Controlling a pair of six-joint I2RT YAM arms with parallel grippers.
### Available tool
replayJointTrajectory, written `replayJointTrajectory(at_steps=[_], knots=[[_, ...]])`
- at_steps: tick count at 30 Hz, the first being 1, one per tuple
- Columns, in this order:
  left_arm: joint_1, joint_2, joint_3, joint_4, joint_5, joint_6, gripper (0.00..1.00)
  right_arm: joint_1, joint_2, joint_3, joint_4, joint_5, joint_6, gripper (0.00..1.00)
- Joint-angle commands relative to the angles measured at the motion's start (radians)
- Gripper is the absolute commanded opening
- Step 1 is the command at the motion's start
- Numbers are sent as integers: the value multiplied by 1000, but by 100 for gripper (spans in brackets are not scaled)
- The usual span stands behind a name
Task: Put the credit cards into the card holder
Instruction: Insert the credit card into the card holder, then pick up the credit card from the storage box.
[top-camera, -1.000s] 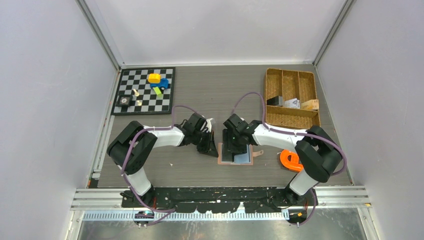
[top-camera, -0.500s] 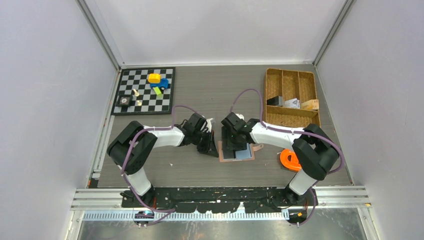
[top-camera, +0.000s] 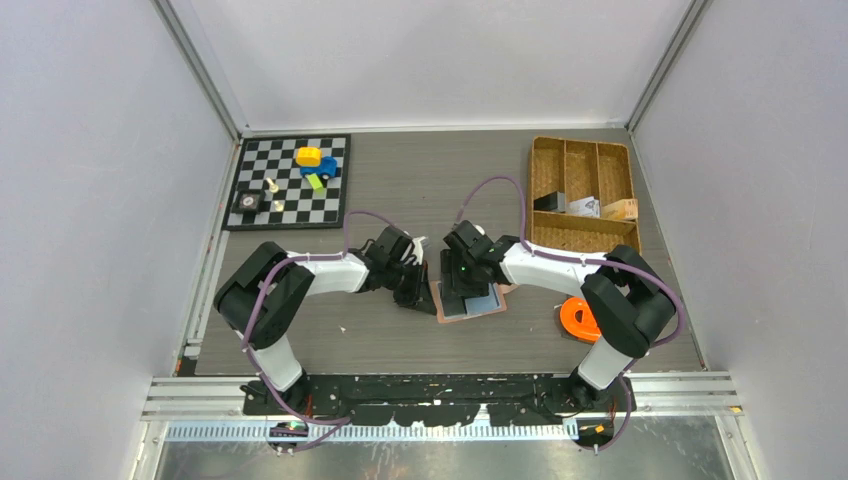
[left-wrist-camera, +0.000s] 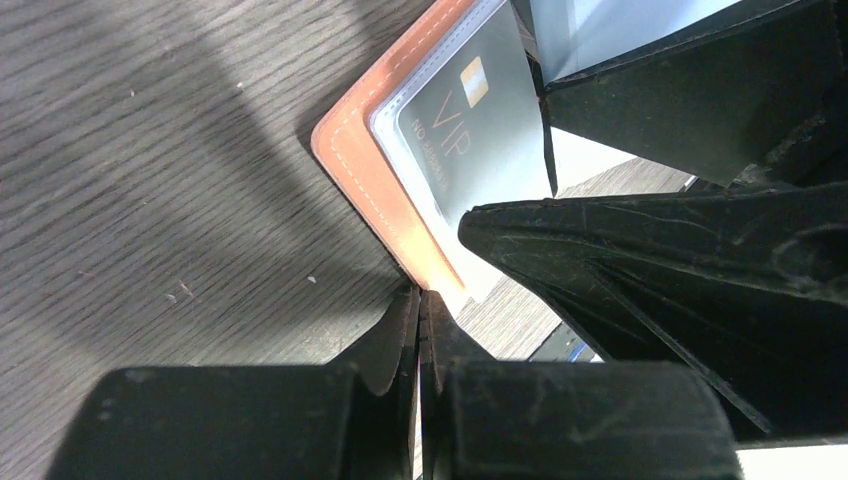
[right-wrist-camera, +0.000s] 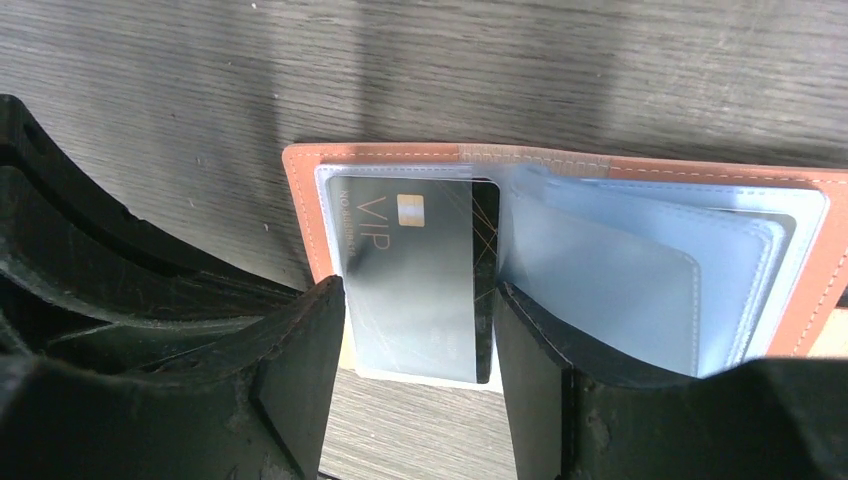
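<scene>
Right wrist view: my right gripper (right-wrist-camera: 420, 290) stands over the open card holder (right-wrist-camera: 301, 215), fingers apart on either side of a dark grey VIP card (right-wrist-camera: 410, 265). That card lies on the left page, partly under a clear sleeve. Both fingers sit against the card's long edges; I cannot tell whether they squeeze it. My left gripper (left-wrist-camera: 420, 305) is closed, pinching the pink cover of the card holder at its edge. The card holder rests on the wooden table (left-wrist-camera: 150, 150).
</scene>
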Motion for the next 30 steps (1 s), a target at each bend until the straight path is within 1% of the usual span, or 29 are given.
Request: replayJointTrajectory(at_steps=[1,5,11,13,16,17,20,24,26,28,30], knots=[[-2,14,0,-12,-57,24,0,8,12,-7,101,-97,-3,60],[23,-13,-8,-43,-91,41,0,8,-22,7,57,-61,-11,61],[106,-74,-30,-86,-97,69,0,-5,-113,90,-125,69,-54,71],[135,-95,-29,-111,-98,86,0,-25,-135,109,-180,107,-56,73],[174,-127,-23,-146,-95,103,0,-84,-170,125,-243,131,-71,74],[190,-138,-19,-158,-94,109,2,-109,-186,127,-259,139,-79,74],[211,-186,7,-213,-93,123,16,-218,-230,140,-315,161,-124,77],[222,-256,72,-319,-104,153,43,-381,-246,196,-386,184,-199,79],[228,-289,119,-377,-118,174,57,-454,-241,232,-394,193,-245,79],[242,-319,173,-439,-123,199,68,-529,-219,280,-394,209,-276,79],[264,-335,233,-497,-108,224,73,-582,-177,339,-399,223,-306,79]])
